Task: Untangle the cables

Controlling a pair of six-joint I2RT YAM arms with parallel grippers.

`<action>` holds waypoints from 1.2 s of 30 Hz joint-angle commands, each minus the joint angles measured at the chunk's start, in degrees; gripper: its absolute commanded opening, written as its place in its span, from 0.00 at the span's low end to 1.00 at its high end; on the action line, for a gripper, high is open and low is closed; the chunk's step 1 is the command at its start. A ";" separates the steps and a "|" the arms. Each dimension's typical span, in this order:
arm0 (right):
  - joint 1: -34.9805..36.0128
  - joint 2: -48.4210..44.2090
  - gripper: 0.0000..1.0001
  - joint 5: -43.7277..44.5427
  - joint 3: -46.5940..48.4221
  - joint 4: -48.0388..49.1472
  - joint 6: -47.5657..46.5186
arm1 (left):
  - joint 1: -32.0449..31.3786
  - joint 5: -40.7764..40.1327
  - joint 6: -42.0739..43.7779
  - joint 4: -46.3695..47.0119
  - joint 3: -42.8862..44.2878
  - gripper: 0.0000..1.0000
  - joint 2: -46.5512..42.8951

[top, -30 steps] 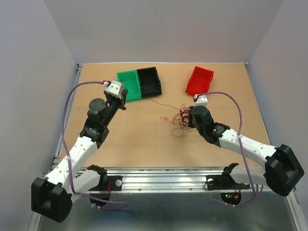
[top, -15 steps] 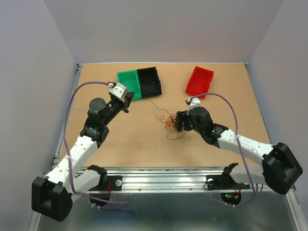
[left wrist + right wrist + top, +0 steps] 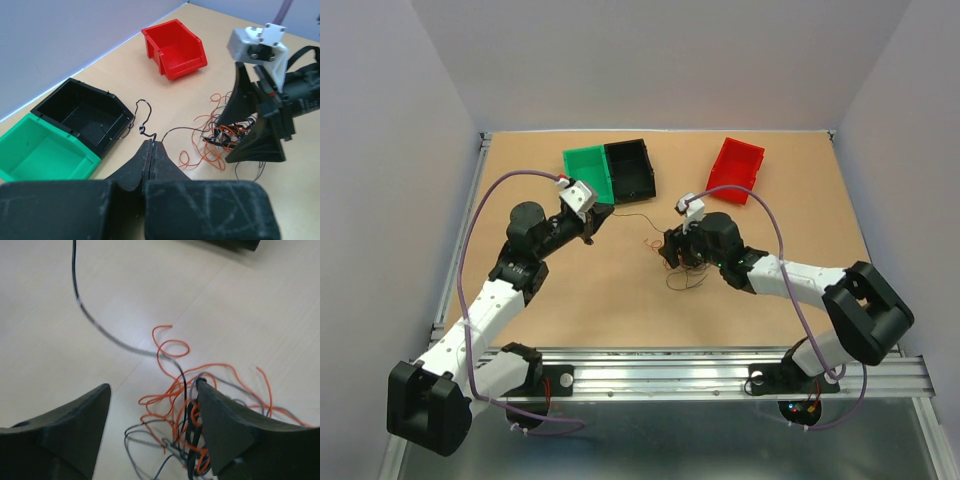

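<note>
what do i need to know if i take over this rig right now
Left gripper: shut on one black strand, beside the black bin.
Right gripper: open, low over the tangle of cables, with part of it between its fingers.
Done: one strand end pinched; nothing looks separated yet.
Left: draw that strand clear, then free the others one by one.

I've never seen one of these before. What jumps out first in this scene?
A small tangle of orange and black wires lies mid-table, with the right end effector open right over it. The left end effector pinches one black wire that runs toward the tangle, near the green bin and black bin; a red bin sits farther right.
</note>
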 commanded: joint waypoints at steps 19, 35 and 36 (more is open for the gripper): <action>1.10 -1.60 0.01 -2.03 4.46 12.29 -4.05 | 0.23 -5.11 0.65 -1.40 5.81 0.00 5.11; 1.62 -3.62 0.00 -2.04 9.02 10.88 3.24 | -0.65 15.11 6.37 -2.20 5.55 0.80 10.13; 1.62 -3.62 0.01 -1.60 9.20 10.97 3.77 | -0.65 15.81 6.54 -2.20 5.55 0.78 10.39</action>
